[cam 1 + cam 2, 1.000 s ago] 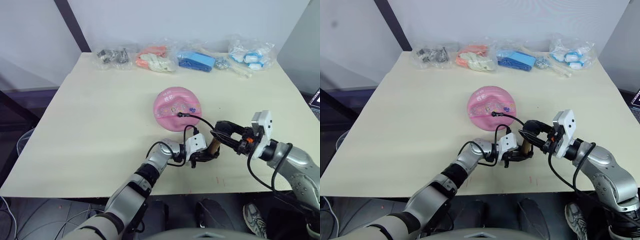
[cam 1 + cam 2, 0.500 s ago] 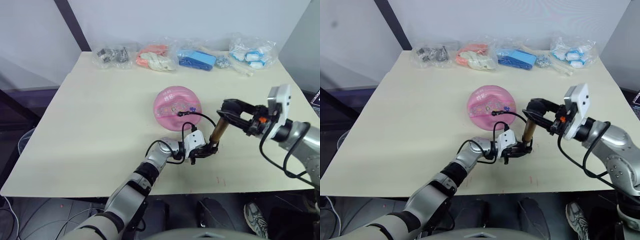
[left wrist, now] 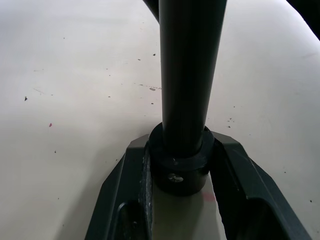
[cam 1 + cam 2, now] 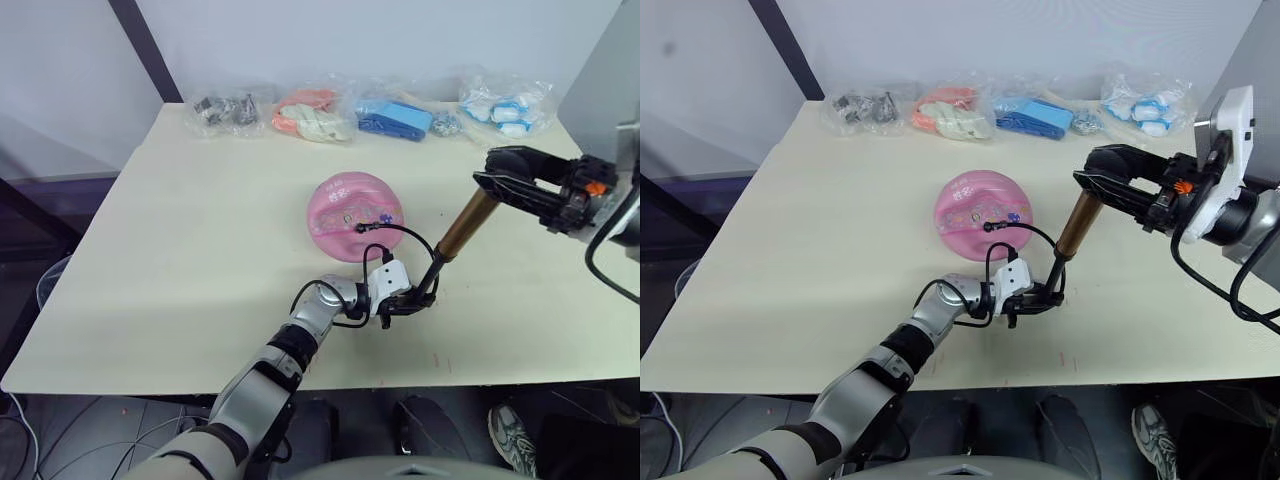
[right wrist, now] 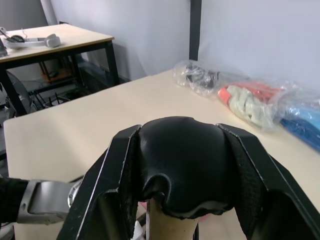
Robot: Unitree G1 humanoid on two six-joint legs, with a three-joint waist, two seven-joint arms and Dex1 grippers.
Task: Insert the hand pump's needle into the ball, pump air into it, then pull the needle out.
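The hand pump [image 4: 455, 236] is held stretched out and tilted above the tabletop [image 4: 180, 250], not far from its near edge. Its black lower end is pinched between the fingers of the left gripper [image 4: 412, 300], which lies low on the tabletop; in the left wrist view the black collar is seen clamped between the two pads [image 3: 235, 175]. The black handle at the upper end is gripped by the right gripper [image 4: 505, 185], raised well above the surface toward the right edge; in the right wrist view the fingers [image 5: 117, 175] are seen pressed against both sides of the handle.

The ball [image 4: 354, 215], dented on top, rests near the middle of the tabletop, just beyond the left gripper. The thin black hose [image 4: 400, 235] loops from the pump's lower end up to the ball's near side, where its tip meets the rubber. The needle itself is too small to be made out, so how deep it sits cannot be told.

Along the far edge a row of plastic bags [image 4: 315, 115] is laid, apart from the ball. Broad open surface is left on the left half of the tabletop; narrower strips are left between the ball and the bags and between the left gripper and the near edge. The right arm is cut off at the picture's right border.
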